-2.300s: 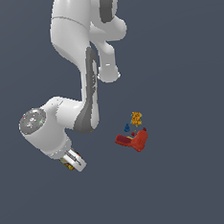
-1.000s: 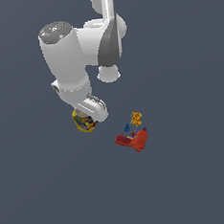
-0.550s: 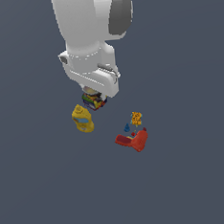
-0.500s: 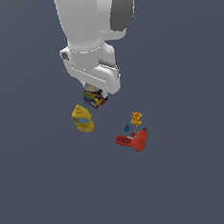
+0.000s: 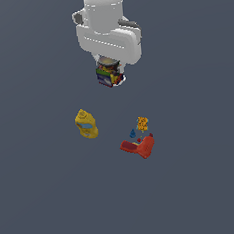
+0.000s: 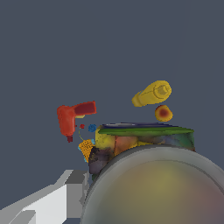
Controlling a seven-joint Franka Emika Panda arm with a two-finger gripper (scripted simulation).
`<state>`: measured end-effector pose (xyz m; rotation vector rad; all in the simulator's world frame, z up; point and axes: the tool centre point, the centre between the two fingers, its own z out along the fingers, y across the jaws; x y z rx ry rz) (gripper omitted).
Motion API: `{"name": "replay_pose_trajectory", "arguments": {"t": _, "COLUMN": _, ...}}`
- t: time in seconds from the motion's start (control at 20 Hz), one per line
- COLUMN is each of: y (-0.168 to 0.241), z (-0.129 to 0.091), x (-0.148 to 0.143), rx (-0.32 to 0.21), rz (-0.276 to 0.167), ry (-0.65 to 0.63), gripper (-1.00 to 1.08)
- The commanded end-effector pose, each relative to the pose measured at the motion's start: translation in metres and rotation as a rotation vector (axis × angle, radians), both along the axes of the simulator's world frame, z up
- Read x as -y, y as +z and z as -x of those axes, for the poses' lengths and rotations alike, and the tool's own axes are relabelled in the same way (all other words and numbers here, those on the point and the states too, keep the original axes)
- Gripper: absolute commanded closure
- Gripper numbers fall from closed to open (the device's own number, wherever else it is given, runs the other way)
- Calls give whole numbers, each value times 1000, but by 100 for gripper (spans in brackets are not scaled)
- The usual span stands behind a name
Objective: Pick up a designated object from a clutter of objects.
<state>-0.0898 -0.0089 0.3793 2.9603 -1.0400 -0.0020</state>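
Gripper [image 5: 110, 75] looks clamped on the short silver-lidded can with multicoloured label [image 5: 108, 73], fingers mostly hidden. Can is well above the yellow bottle [image 5: 86, 123] and red L-shaped tool [image 5: 139, 147]. Lift straight, no jerks, grip constant.

The setting is a plain, flat, dark grey-blue ground [image 5: 40, 196] that fills both views from edge to edge. It shows no seams, edges, corners or texture. The light is soft and even, and no clear shadows fall on the surface.
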Motion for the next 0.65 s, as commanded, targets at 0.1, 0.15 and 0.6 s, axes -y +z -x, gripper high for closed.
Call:
{"name": "replay_pose_trajectory", "arguments": {"t": 0.1, "y": 27, "z": 15, "x": -16, "rx": 2, "rz": 0, "ry": 0, "gripper": 108}}
{"name": "replay_pose_trajectory", "arguments": {"t": 0.15, "y": 31, "z": 17, "x": -19, "rx": 2, "rz": 0, "ry": 0, "gripper": 108}}
{"name": "replay_pose_trajectory", "arguments": {"t": 0.6, "y": 50, "z": 27, "x": -31, "rx": 2, "rz": -2, "ry": 0, "gripper": 108}}
